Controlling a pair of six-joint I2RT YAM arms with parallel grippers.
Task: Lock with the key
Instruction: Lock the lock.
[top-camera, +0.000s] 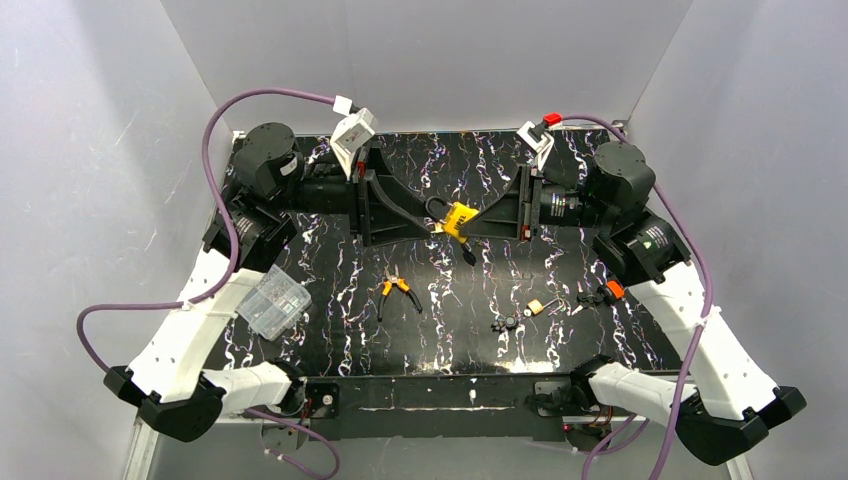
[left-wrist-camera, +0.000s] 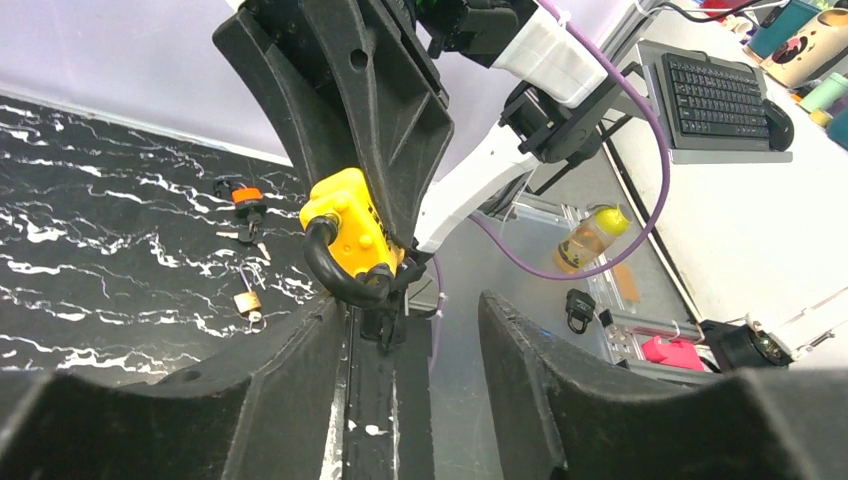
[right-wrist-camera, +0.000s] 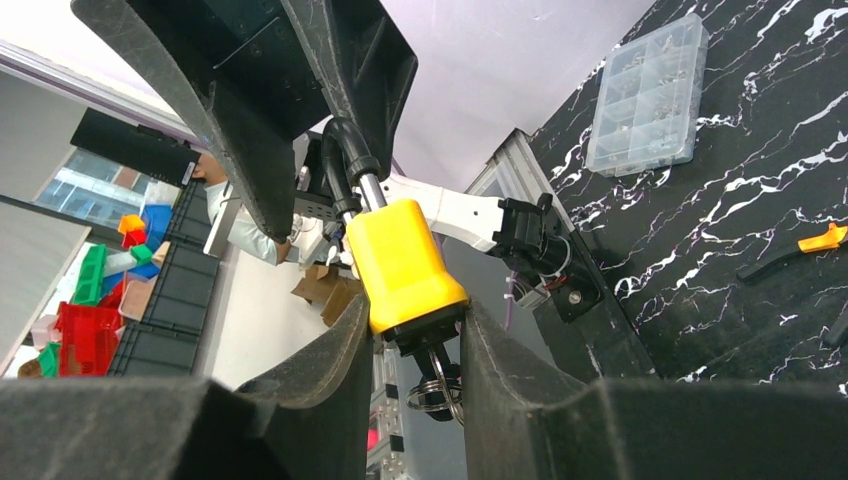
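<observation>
**A:** Any writing you can read?

**B:** Not really. The chunky yellow padlock (right-wrist-camera: 400, 260) with the black base has a line of dark print on its side, too small to make out. The small sticker (top-camera: 652, 237) on the right arm's black joint is just as illegible.

**A:** Where is that lock?

**B:** In the air above the middle of the black, white-veined marble tabletop (top-camera: 330, 345), between the two arms. The right gripper (right-wrist-camera: 414, 310) pinches the lower end of the yellow body between its two black fingers. A thin metal key ring (right-wrist-camera: 437, 385) hangs under the base. I cannot see the key itself clearly.

**A:** And the other pincer?

**B:** The left gripper (left-wrist-camera: 412, 308) is spread. The black-sleeved steel shackle (left-wrist-camera: 335, 272) sits by the tip of one finger, with a wide gap to the other. From the right wrist, the loop rises between those two fingers.

**A:** What else is around?

**B:** A clear plastic compartment box (top-camera: 272, 300) lies near the left arm and orange-handled pliers (top-camera: 398, 292) lie in the centre. A small brass padlock (top-camera: 536, 307) and a small black and orange object (top-camera: 608, 293) lie toward the right arm. All are well apart from the held lock. From above, the wide black fingers hide little of the shackle.
</observation>
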